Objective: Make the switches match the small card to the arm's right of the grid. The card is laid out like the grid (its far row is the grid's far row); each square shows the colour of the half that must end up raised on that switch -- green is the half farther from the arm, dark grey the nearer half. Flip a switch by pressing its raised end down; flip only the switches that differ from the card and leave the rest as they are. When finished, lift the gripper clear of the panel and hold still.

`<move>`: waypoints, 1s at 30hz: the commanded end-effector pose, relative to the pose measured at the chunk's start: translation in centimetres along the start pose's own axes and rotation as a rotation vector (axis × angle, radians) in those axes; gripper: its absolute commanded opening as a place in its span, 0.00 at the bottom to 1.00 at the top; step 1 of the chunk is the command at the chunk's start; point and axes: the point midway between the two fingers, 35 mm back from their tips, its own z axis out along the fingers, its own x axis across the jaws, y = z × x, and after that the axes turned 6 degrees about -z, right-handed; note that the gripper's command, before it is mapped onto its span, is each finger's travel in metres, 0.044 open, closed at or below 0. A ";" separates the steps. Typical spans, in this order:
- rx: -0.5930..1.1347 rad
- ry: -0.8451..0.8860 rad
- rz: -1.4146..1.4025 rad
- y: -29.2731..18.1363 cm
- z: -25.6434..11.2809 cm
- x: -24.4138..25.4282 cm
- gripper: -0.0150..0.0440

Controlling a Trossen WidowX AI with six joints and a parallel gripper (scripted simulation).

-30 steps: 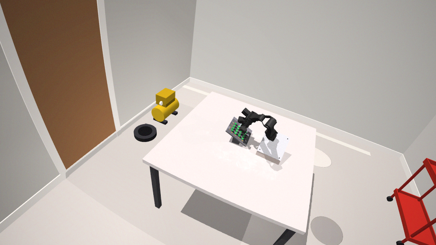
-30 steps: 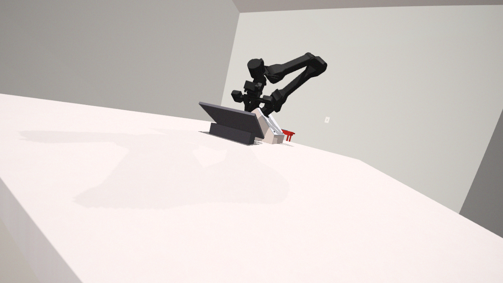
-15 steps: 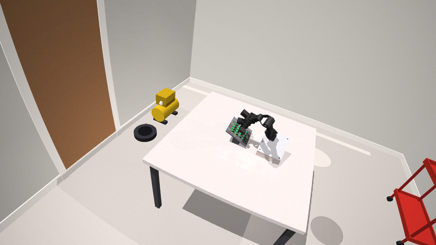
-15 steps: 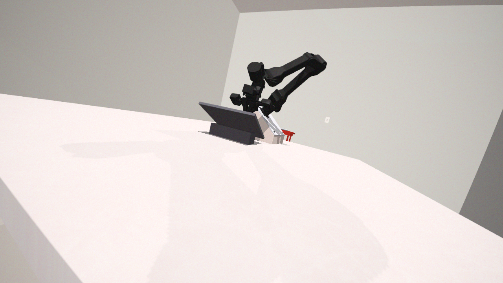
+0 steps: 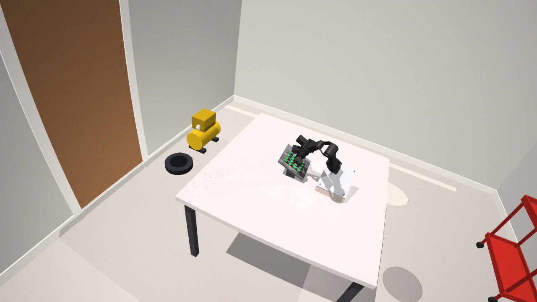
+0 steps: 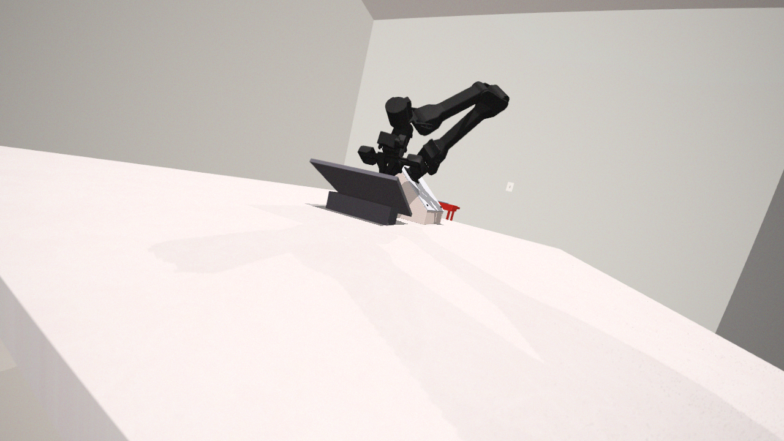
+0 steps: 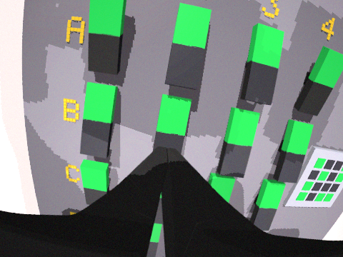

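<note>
The grey panel [image 5: 280, 161] [image 6: 356, 188] [image 7: 143, 71] stands tilted on the table, with green and dark grey switches in lettered rows and numbered columns. The card [image 7: 323, 183] shows at the right of the wrist view, its right edge cut off. Its nearest row reads green, dark, green, green. My gripper [image 7: 166, 150] is shut, empty, with its tips over the dark near half of switch B2 [image 7: 174, 115]; I cannot tell if they touch. Switch A2 [image 7: 189, 44] lies beyond it. The fingers hide most of row D and switch C2. Which halves are raised is hard to tell.
The panel sits near the front of the arm's white base plate [image 5: 350, 176] on the table [image 5: 240, 180]. Switch B1 [image 7: 98, 119] is left of the fingers and switch B3 [image 7: 239, 140] is right. A yellow machine [image 5: 204, 129] and a red cart [image 5: 510, 262] stand off the table.
</note>
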 end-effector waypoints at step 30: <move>0.000 -0.004 0.005 0.0 0.4 -0.1 0.25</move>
